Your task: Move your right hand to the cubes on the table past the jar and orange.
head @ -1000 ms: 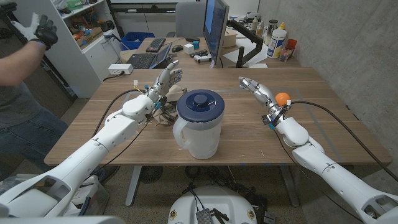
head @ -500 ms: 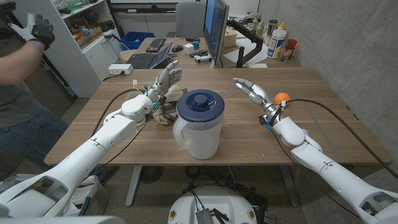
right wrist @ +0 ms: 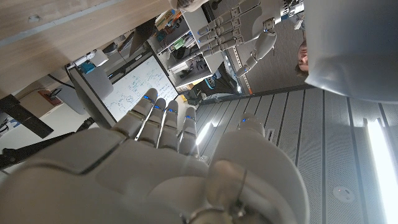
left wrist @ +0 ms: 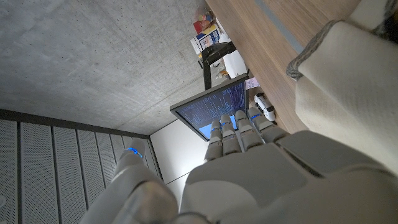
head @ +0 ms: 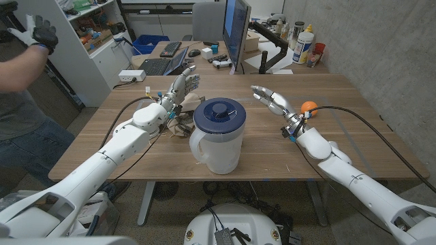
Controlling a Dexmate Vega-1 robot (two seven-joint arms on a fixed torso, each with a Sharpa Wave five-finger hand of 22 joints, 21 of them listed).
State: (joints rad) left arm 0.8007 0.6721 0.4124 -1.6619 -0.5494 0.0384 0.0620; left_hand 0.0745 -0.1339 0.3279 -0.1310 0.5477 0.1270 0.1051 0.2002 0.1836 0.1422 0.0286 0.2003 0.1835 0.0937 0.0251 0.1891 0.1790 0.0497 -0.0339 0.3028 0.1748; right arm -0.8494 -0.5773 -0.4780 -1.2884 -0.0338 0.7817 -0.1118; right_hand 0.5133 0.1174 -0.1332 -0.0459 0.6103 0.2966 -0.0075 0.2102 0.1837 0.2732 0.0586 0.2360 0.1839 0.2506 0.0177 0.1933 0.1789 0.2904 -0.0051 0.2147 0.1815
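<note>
The jar (head: pixel 218 136), white with a blue lid, stands mid-table. A small orange (head: pixel 310 106) lies to its right. My right hand (head: pixel 271 99) hovers between the two, level with the jar's far side, fingers stretched out and holding nothing. A pale crumpled cloth lies just left of the jar, partly hidden under my left arm. My left hand (head: pixel 182 87) is raised beyond it, fingers spread and empty. In the right wrist view my right hand (right wrist: pixel 161 143) points toward the left hand (right wrist: pixel 239 28), with the jar's wall (right wrist: pixel 354 50) beside it. The left wrist view has my left hand (left wrist: pixel 249 168) pointing toward the monitor.
A monitor (head: pixel 236 30), a laptop (head: pixel 167 64) and bottles (head: pixel 303 44) line the table's far edge (head: pixel 225 75). A person (head: pixel 24 88) with a gloved hand raised stands off the table's left side. Black cables trail from both wrists across the wood.
My right hand has moved left and a little farther out, away from the orange and toward the jar's far side. The left hand and the jar have stayed put.
</note>
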